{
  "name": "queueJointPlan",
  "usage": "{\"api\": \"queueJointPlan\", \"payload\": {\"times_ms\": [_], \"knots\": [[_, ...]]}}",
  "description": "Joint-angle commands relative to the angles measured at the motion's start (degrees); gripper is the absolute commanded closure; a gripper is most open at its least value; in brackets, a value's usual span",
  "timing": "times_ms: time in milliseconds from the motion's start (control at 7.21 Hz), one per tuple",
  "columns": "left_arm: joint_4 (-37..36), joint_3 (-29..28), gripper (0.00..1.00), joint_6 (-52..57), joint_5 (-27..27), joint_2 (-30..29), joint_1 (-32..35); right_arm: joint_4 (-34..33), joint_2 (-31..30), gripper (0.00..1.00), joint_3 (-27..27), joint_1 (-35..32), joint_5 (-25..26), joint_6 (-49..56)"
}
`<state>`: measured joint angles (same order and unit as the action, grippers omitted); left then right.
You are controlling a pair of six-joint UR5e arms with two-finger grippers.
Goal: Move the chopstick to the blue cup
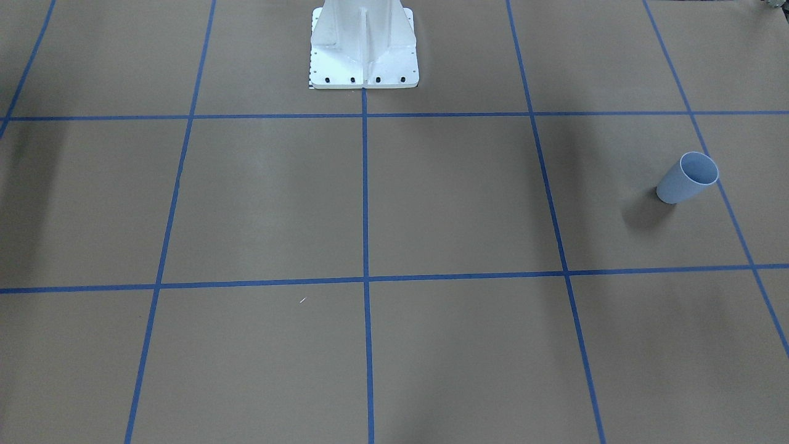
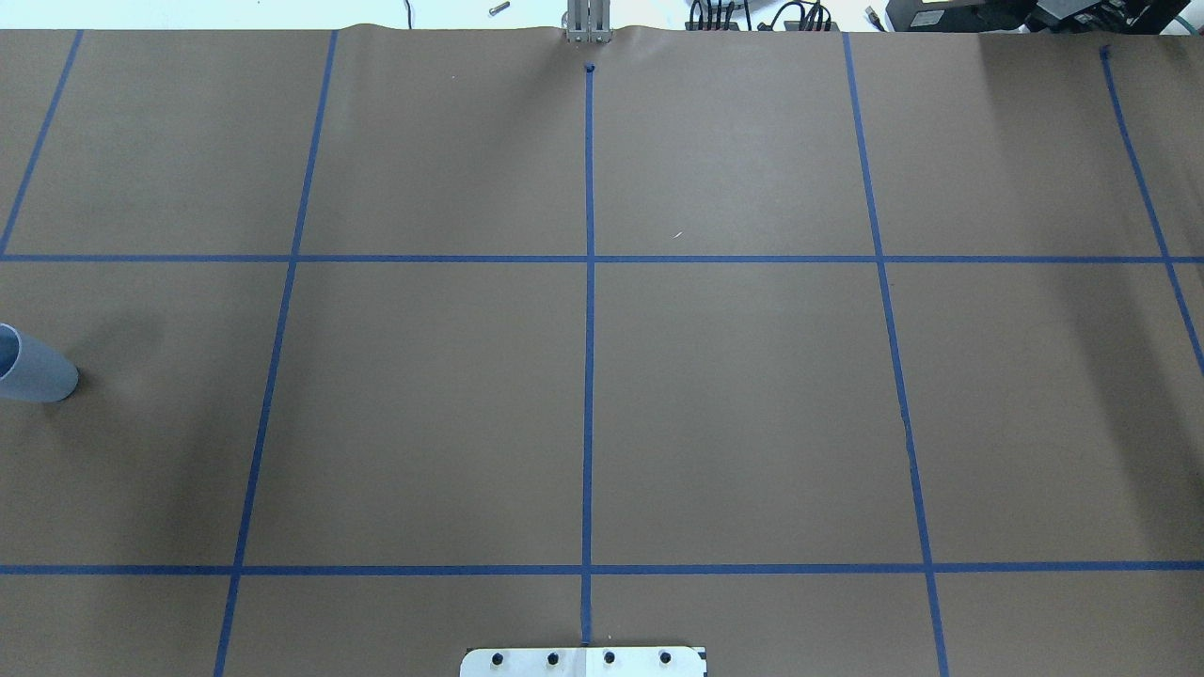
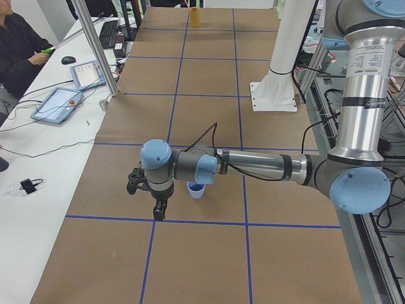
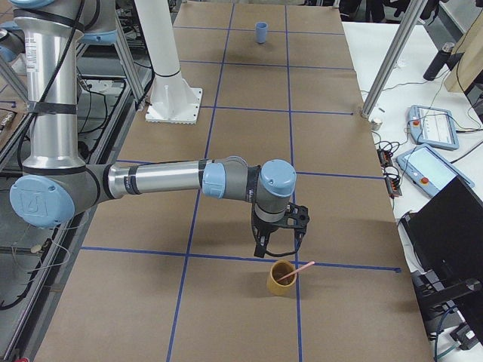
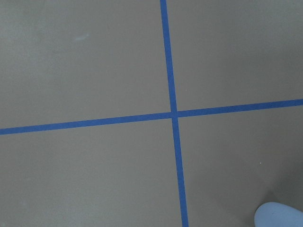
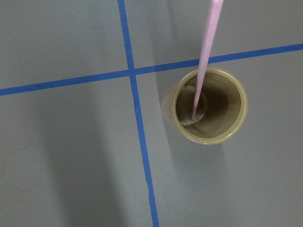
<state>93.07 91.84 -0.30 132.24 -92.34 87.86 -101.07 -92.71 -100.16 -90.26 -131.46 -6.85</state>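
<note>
Blue cup (image 2: 33, 369) upright, 9 o'clock edge of overhead view. Left gripper (image 3: 147, 197) near it, open or closed: can't tell. Right gripper (image 4: 279, 249) near tan cup (image 6: 239, 101), can't tell either. Pink chopstick (image 6: 206, 56) stands inside, leaning toward 12. Probably light, stiff, slick: pinch exposed shaft above rim. Count: one chopstick, two cups.

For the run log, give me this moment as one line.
chopstick: in tan cup | right arm: hovering by it, jaws unclear | blue cup: empty
</note>
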Motion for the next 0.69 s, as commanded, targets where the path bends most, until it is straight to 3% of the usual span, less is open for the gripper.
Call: {"api": "queueJointPlan", "payload": {"times_ms": [0,277,555], "knots": [[-0.26,0.62,0.02,-0.57,0.04,-1.78,-1.54,0.0,0.07,0.0,-0.04,0.0,-0.03,-0.01],[0.09,0.89,0.02,-6.53,1.52,-4.16,-5.57,0.0,0.07,0.0,-0.47,0.0,-0.2,-0.01],[1.66,1.93,0.02,-7.35,4.24,0.28,-6.56,0.0,0.07,0.0,-0.48,0.0,-0.2,-0.18]]}}
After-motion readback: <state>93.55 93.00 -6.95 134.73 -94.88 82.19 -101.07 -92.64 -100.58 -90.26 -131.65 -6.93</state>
